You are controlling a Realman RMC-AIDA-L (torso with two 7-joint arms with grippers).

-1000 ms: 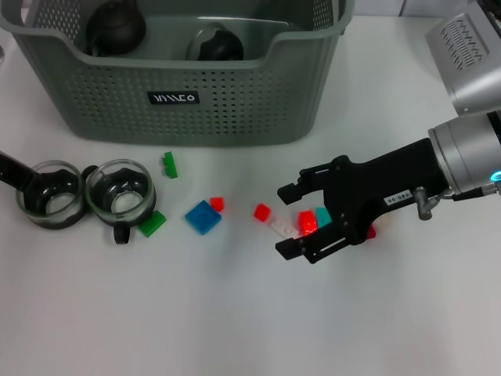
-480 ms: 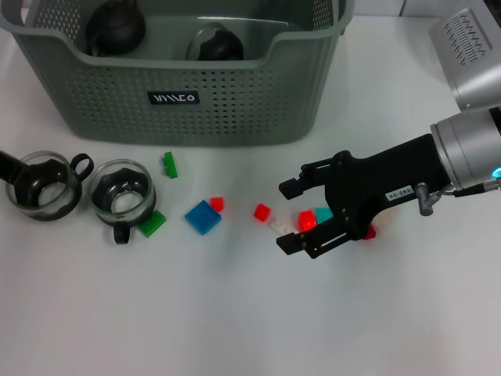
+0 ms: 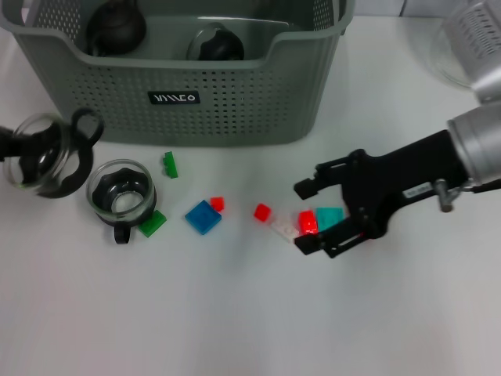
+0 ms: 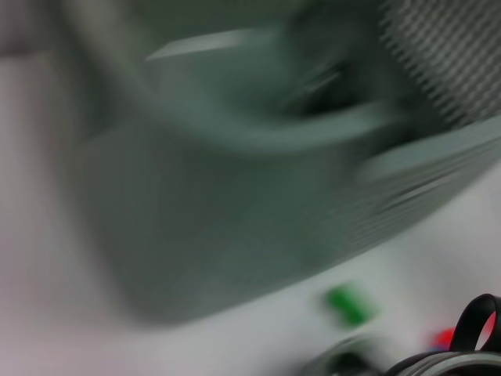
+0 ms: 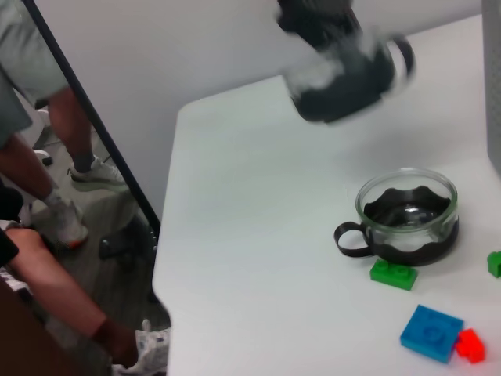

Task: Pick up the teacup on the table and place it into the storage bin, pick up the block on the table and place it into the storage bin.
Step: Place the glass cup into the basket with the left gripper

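Note:
My left gripper (image 3: 8,147), at the far left edge, is shut on a glass teacup (image 3: 48,153) that hangs tilted above the table, in front of the storage bin (image 3: 235,102). The right wrist view shows that raised teacup (image 5: 344,66) as a blur. A second teacup (image 3: 119,193) stands on the table. My right gripper (image 3: 308,217) is open and low over the table. A red block (image 3: 307,222) lies below its fingers, with a teal block (image 3: 329,217) just right of it.
Two dark teacups lie inside the bin. Loose blocks are scattered in front of it: two green (image 3: 170,164) (image 3: 153,223), a blue one (image 3: 203,217), small red ones (image 3: 217,204) (image 3: 262,211) and a clear one (image 3: 280,227). The table's left edge (image 5: 168,235) drops to the floor, where people stand.
My left gripper has lifted its teacup off the table, up and toward the bin. My right gripper has drifted a little to the right, still open above the red block.

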